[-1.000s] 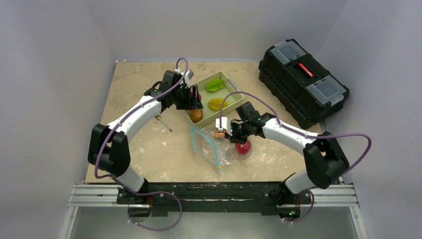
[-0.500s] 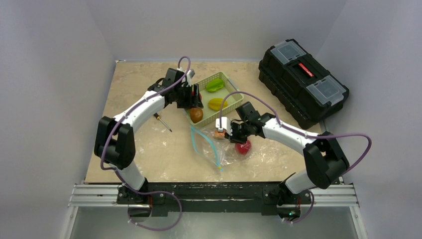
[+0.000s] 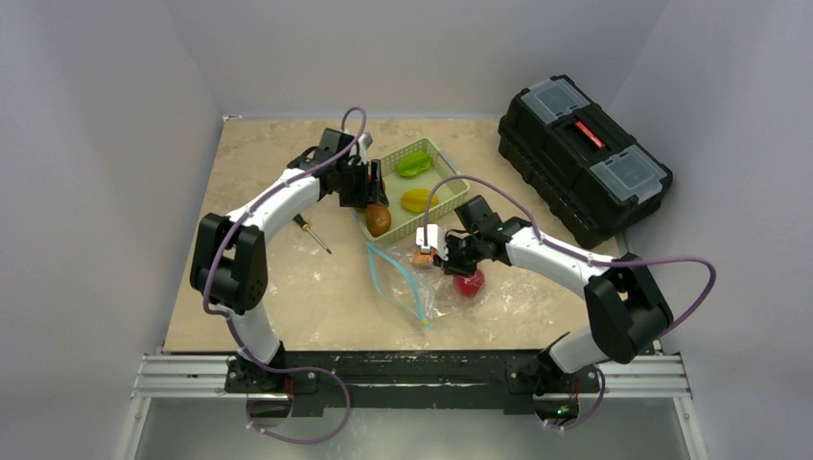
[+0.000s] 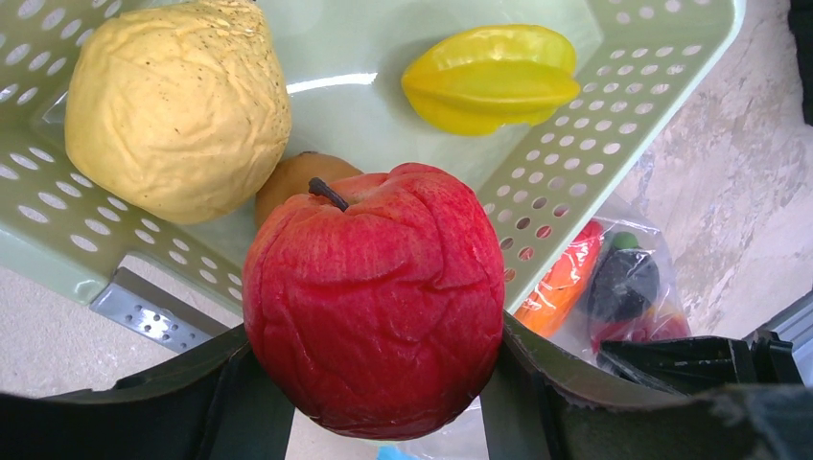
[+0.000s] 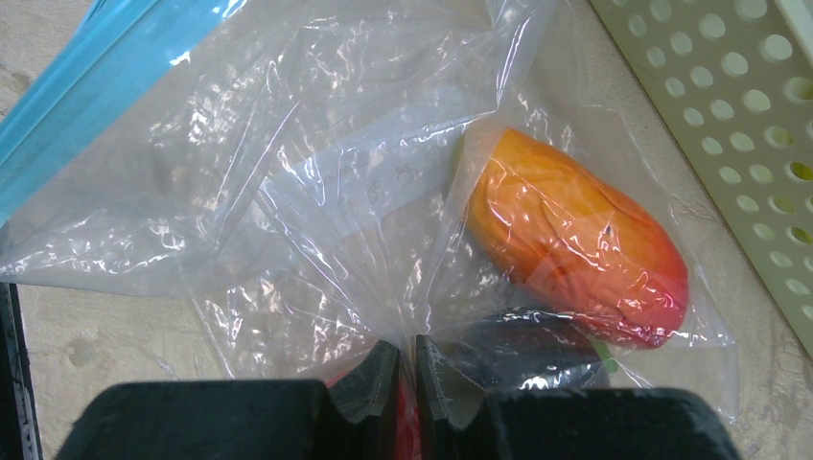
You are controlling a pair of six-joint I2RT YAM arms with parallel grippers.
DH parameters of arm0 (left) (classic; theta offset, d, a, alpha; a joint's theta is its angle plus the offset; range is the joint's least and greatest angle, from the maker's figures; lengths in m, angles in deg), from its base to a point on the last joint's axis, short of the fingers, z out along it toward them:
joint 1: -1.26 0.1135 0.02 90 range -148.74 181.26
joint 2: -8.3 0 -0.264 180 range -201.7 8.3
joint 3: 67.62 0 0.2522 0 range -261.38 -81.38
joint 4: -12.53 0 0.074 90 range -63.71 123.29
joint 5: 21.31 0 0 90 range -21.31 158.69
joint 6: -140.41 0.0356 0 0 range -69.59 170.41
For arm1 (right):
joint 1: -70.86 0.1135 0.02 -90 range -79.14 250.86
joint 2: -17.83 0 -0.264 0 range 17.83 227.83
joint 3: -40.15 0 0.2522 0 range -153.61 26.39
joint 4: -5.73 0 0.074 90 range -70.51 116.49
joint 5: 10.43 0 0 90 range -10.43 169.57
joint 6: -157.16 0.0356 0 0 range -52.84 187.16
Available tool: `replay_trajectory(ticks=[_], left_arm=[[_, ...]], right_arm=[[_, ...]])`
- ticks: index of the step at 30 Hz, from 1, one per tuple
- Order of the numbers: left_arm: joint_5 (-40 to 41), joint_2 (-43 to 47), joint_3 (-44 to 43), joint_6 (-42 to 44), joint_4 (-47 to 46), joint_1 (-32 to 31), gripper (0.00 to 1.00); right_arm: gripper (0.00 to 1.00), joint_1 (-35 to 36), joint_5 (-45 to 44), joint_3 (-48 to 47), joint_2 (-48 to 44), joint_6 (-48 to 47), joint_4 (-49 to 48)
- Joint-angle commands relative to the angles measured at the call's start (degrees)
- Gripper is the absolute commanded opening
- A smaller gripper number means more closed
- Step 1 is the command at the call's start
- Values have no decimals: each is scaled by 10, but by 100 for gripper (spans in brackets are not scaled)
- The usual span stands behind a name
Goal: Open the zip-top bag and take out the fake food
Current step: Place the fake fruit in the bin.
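The zip-top bag [image 3: 407, 280] lies on your table [image 3: 268, 172], just before the green basket [image 3: 446, 161]. Left wrist: your left gripper [image 4: 374, 340] clamps a red apple [image 4: 374, 287] over that basket's edge. Right wrist: your right gripper [image 5: 407, 369] has its jaws nearly together, pinching the bag's film; an orange fruit [image 5: 575, 240] sits inside.
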Motion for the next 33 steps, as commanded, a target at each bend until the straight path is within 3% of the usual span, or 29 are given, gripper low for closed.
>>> replay_trajectory(ticks=[1,22,33], left_arm=[[-5,-8,-37,14,1,6,35],[3,11,-53,16,14,12,78],[4,53,-36,20,1,15,84]], right_arm=[[10,-3,3,3,-20,-8,4],[11,-6,4,4,-18,-9,7],[11,-6,4,4,-19,-11,8]])
